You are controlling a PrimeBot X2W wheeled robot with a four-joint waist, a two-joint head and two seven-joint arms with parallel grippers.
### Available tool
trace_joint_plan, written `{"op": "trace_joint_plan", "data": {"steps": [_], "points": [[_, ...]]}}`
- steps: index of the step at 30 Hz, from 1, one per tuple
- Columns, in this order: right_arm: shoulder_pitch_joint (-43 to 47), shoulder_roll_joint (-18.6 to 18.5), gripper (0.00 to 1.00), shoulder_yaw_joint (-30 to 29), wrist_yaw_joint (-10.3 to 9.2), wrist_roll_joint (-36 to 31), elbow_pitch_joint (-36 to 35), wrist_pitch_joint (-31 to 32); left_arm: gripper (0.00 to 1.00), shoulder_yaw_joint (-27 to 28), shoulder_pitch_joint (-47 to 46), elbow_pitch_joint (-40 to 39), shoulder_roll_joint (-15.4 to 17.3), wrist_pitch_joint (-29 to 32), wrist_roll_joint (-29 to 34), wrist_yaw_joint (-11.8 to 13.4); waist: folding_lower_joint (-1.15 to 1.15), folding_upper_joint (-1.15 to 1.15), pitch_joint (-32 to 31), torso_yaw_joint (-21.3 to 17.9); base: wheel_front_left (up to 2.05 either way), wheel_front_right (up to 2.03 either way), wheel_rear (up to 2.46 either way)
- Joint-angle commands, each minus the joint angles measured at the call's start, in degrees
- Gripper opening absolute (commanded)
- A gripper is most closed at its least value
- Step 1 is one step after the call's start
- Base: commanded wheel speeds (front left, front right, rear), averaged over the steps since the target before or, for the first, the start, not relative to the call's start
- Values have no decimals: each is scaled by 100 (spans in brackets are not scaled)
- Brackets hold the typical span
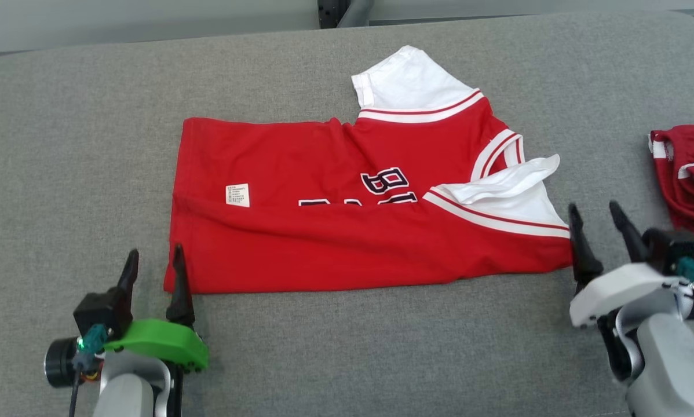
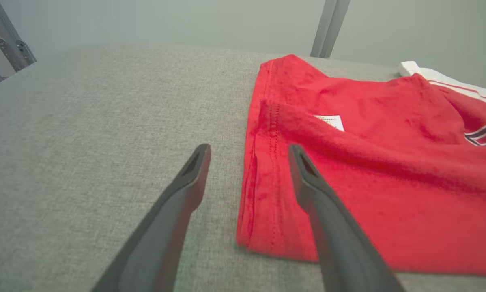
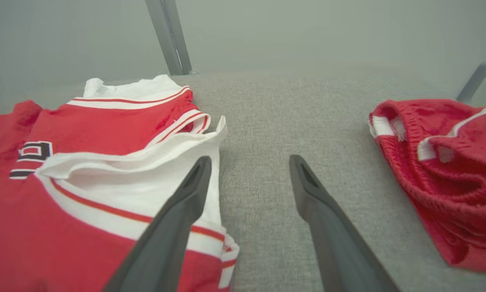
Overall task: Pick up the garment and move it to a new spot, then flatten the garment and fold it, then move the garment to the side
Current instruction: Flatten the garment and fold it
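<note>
Jersey [image 1: 324,231] half-folded at table [image 1: 63,145] centre, hem toward nine o'clock. Left gripper [image 1: 154,255] at seven o'clock, fingers spread wide, empty, over hem corner. Right gripper [image 1: 594,208] at four o'clock, likewise spread, beside white sleeve. Shorts [image 1: 691,174] at three o'clock.

Soft, bright, even light fills all 3 views with no glare, leaving only faint, short shadows on the grey surface [image 1: 324,347] along the near edge of the red garment [image 1: 324,255]. In both wrist views the far background is hazy and washed out, the dark fingers [image 2: 178,211] nearest the lens look soft, and the edges stretch.
</note>
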Motion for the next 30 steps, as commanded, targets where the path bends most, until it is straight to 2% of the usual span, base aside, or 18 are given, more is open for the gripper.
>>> {"op": "trace_joint_plan", "data": {"steps": [1,7,13,14,15,16,30], "points": [[199,25,100,76,-9,60,-31,-15,100,-46,184,-42,24,-1,-37,42,0,12,-92,-30,0,0,0],[547,54,100,240,-10,325,35,-15,100,-65,526,-170,24,-1,-166,141,0,12,-123,-41,0,0,0],[406,141,100,389,-9,446,421,-15,100,-165,444,-122,27,-1,-151,125,0,12,-80,62,0,0,0],[372,158,95,466,-9,447,543,-15,100,-178,416,-116,27,-1,-144,120,0,12,-74,84,0,0,0],[322,164,27,511,-9,470,638,-14,100,-188,394,-106,26,-1,-137,114,0,12,-67,102,0,0,0],[268,152,0,517,-9,498,685,-7,100,-199,368,-109,26,-1,-134,104,0,12,-58,117,0,0,0],[120,19,0,543,-10,625,398,-8,100,-180,56,129,26,0,-250,-86,0,12,124,22,0,0,0]]}}
